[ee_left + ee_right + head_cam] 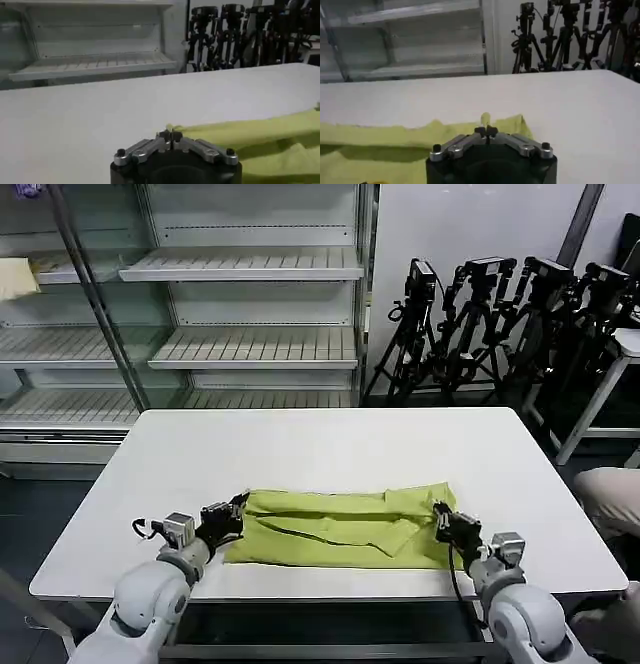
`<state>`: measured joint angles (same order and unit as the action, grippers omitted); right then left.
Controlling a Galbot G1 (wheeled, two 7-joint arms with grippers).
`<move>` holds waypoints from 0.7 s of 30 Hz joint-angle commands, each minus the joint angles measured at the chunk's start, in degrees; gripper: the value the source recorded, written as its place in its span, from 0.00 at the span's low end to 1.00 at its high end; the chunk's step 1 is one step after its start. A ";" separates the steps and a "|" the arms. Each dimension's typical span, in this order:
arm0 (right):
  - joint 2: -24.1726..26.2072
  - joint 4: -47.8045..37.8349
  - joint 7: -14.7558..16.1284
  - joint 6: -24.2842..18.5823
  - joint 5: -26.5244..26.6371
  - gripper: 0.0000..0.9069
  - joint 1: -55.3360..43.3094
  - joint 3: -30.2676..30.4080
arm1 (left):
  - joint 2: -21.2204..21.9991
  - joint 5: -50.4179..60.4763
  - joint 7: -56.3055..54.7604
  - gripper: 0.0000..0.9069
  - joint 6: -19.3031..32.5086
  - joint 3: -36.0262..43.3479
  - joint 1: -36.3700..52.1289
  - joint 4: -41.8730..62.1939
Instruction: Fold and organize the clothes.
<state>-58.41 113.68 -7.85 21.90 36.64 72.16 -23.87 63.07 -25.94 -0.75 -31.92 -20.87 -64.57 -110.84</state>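
Observation:
A lime T-shirt [340, 527] lies folded into a long band across the near part of the white table [330, 444]. My left gripper [237, 506] is at the band's left end, shut on a pinch of the fabric [174, 128]. At the right end my right gripper [441, 515] is shut on the shirt's edge, with a small tuft of cloth [485, 119] sticking up between its fingertips. In the left wrist view the shirt [260, 140] stretches away from the left gripper [171, 134]. In the right wrist view the shirt [380, 140] spreads behind the right gripper [486, 132].
Empty white shelving [240, 334] stands beyond the table's far edge. Black camera tripods [500, 314] are clustered at the back right. A second white table [610, 374] stands at the far right. The far half of the work table is bare.

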 commanded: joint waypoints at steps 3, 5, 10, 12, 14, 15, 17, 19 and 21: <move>-1.16 1.70 1.32 -1.52 -2.56 0.00 4.56 -1.77 | 0.10 2.09 -0.16 0.01 -0.07 -0.12 -3.31 -2.22; -1.06 1.35 1.22 -1.52 -2.69 0.40 3.97 -1.94 | 0.15 2.21 -0.45 0.32 -0.33 0.14 -2.99 -2.03; -0.67 1.11 1.31 -1.16 -4.78 1.00 4.05 -2.93 | 0.21 4.23 -2.45 1.00 -1.09 0.00 -3.59 -3.51; -0.69 1.73 1.32 -1.30 -4.94 1.00 4.54 -3.84 | 0.33 3.25 -4.03 1.00 -1.07 -0.80 -4.09 -5.94; -0.73 2.71 1.31 -1.48 -5.27 1.00 5.13 -5.19 | 0.44 1.80 -5.07 1.00 -1.04 -2.02 -4.69 -8.20; -0.67 3.91 1.43 -1.53 -5.51 1.00 6.05 -5.81 | 0.41 0.93 -5.88 1.00 -1.02 -2.42 -5.06 -9.20; -0.53 5.61 1.85 -1.61 -5.98 1.00 7.45 -7.25 | 0.25 -0.55 -8.11 1.00 -1.02 -2.65 -5.90 -10.36; -0.48 6.95 2.42 -1.63 -6.57 1.00 8.61 -8.30 | 0.07 -1.37 -10.02 1.00 -1.01 -2.39 -6.82 -10.79; -0.60 8.60 2.84 -1.98 -7.54 1.00 10.13 -9.36 | 0.24 -3.45 -13.16 1.00 -1.06 -1.69 -7.87 -10.44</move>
<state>-58.85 117.60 -5.92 20.29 31.35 78.12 -29.29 63.24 -25.76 -6.73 -32.72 -22.23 -69.72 -117.46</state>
